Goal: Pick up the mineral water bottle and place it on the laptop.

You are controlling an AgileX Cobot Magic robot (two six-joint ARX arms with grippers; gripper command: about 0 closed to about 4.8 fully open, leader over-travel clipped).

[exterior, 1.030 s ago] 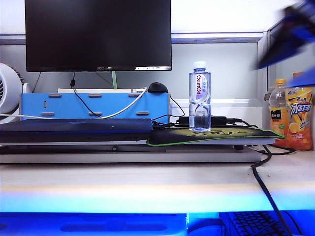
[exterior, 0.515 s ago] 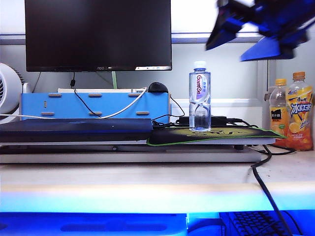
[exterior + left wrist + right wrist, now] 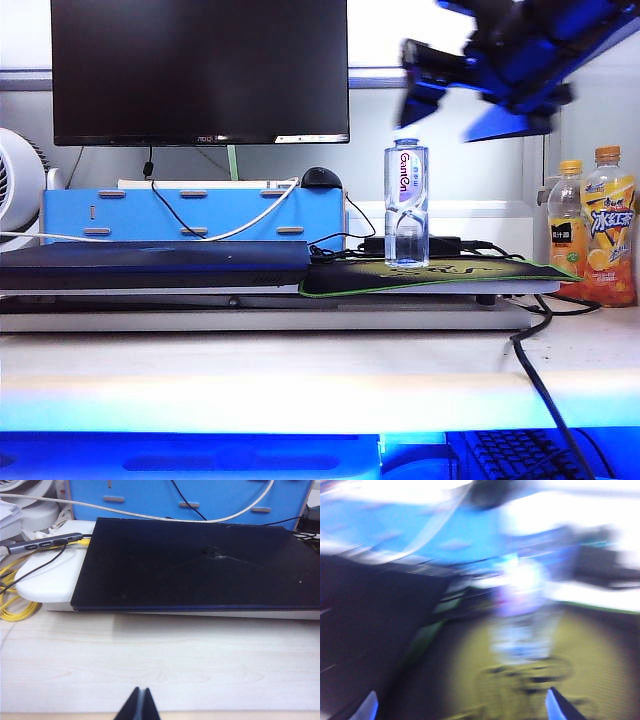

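The mineral water bottle (image 3: 406, 200), clear with a white cap, stands upright on the mouse pad (image 3: 440, 275). The laptop (image 3: 150, 262) lies closed and flat to its left. My right gripper (image 3: 420, 80) hangs open in the air just above and to the right of the bottle's cap, touching nothing. The right wrist view is blurred: the bottle (image 3: 522, 610) shows ahead of the wide-open right gripper (image 3: 461, 707), with the laptop (image 3: 365, 630) beside it. My left gripper (image 3: 140, 695) is shut and empty over bare table in front of the laptop (image 3: 200, 565).
A black monitor (image 3: 200, 70) and a blue drawer box (image 3: 190, 215) stand behind the laptop. Two orange drink bottles (image 3: 608, 225) stand at the far right. A black cable (image 3: 535, 370) runs over the table's front. A grey hub and yellow cable (image 3: 15, 605) lie beside the laptop.
My right arm has swept in from the upper right edge, leftward, to just above the bottle. The bottle and laptop have not moved.
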